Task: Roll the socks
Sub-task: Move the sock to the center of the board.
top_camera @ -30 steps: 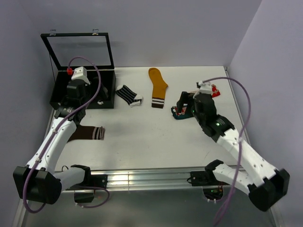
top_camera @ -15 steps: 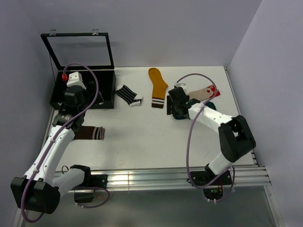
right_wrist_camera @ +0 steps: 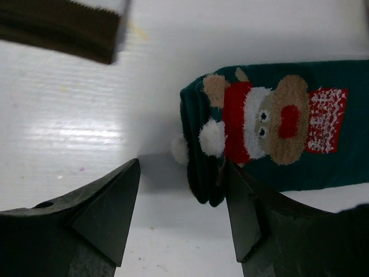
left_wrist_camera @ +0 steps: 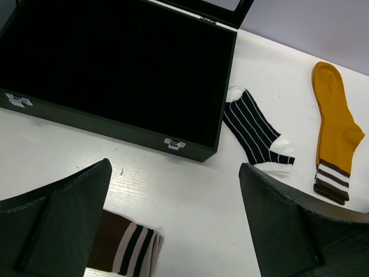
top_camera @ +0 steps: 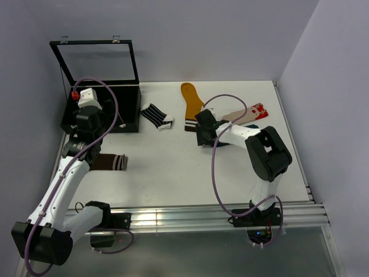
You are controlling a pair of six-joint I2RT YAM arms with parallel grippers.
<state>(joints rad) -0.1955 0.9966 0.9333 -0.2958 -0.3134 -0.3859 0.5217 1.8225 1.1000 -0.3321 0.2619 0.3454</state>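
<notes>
We find the right gripper [right_wrist_camera: 181, 167] open, jaws straddling the left end of the teal sock [right_wrist_camera: 334, 164], which lies flat on the table [top_camera: 173, 173], right of centre. The left gripper [left_wrist_camera: 176, 167] is wide open and holds nothing, hanging between the case [left_wrist_camera: 115, 128] and the brown sock [left_wrist_camera: 124, 251].

Bright, even overhead light w/ soft shadows; mild glare on table [right_wrist_camera: 69, 130] just left of right gripper [right_wrist_camera: 181, 167], slight blur beyond it, sharp elsewhere.

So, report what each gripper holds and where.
Nothing held. The right gripper, jaws open, straddles the dark teal fabric sock at its end; the left gripper is empty.
</notes>
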